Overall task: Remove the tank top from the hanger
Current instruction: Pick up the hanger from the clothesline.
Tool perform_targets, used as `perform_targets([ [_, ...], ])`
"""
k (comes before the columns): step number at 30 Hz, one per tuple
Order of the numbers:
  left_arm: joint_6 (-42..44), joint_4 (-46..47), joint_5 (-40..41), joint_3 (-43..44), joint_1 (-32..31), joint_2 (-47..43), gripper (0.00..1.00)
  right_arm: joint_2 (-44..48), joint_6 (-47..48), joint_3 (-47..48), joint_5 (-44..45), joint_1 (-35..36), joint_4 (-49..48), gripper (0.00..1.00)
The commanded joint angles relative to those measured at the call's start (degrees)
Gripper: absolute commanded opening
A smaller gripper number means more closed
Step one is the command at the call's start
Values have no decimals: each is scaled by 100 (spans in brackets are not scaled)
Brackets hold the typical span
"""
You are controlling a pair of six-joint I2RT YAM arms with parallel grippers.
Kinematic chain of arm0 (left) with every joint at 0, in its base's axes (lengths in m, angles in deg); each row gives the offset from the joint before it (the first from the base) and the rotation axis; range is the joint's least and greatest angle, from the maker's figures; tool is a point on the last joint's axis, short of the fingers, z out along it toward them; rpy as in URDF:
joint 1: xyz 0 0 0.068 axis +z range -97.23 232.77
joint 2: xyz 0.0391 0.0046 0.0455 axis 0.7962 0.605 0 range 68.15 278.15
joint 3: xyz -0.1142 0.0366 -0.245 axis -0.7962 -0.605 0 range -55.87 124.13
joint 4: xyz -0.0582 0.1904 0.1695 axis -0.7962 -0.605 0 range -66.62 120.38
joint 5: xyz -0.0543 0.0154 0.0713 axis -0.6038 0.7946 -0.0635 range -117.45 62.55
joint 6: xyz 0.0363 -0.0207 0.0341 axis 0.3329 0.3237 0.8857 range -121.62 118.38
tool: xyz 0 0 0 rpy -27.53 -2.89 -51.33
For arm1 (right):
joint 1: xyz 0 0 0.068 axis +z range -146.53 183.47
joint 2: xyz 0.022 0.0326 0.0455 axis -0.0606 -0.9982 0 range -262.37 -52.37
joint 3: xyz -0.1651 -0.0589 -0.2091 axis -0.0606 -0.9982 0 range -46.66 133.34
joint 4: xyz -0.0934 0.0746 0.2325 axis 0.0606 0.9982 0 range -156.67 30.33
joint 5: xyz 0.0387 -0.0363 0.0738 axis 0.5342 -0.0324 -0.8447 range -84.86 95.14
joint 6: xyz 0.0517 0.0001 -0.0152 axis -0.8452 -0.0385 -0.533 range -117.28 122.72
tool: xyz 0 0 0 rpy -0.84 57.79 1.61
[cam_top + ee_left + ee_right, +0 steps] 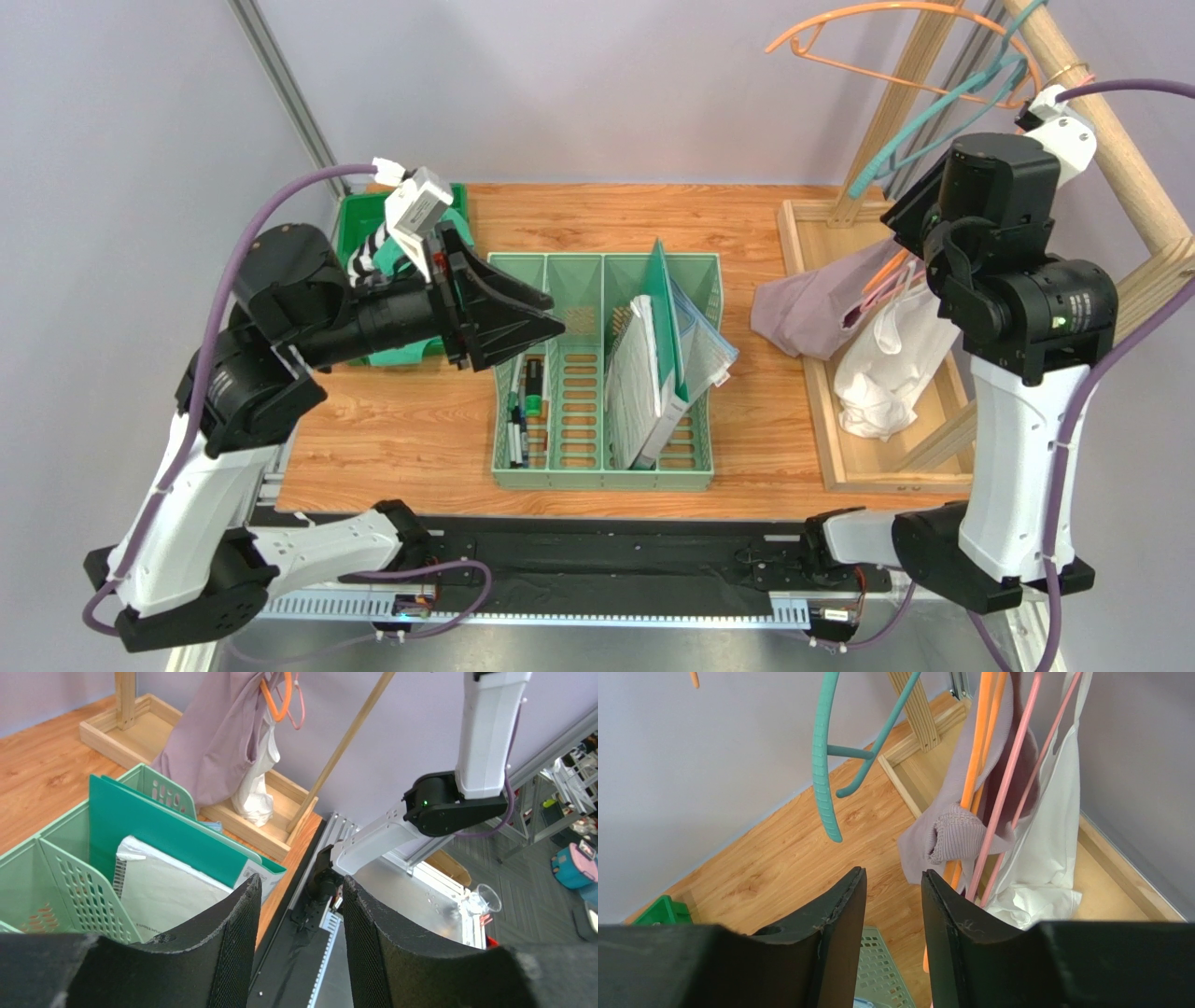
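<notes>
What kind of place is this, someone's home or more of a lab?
Probably a robotics lab workcell, not a home: the left arm and right arm are mounted at the table edge, grey partition walls surround it, and the wooden clothes rack looks like a staged prop.

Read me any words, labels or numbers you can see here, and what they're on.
Nothing legible.
White packet in the green basket: small print near its lower edge, too blurred to read.
Green folder: white sticker at its corner, too small to read.
</notes>
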Motion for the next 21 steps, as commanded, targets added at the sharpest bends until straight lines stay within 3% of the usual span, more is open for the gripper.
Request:
perform_targets([
  [1,319,-56,-127,-216,-18,-246,53,161,-344,-168,-13,-36,1760,39],
  [13,758,-249,199,-357,-282,-440,57,513,-214,-810,647,-159,1804,41],
  [21,732,-276,207,-305,-282,-317,56,434,138,-977,252,-677,1558,39],
])
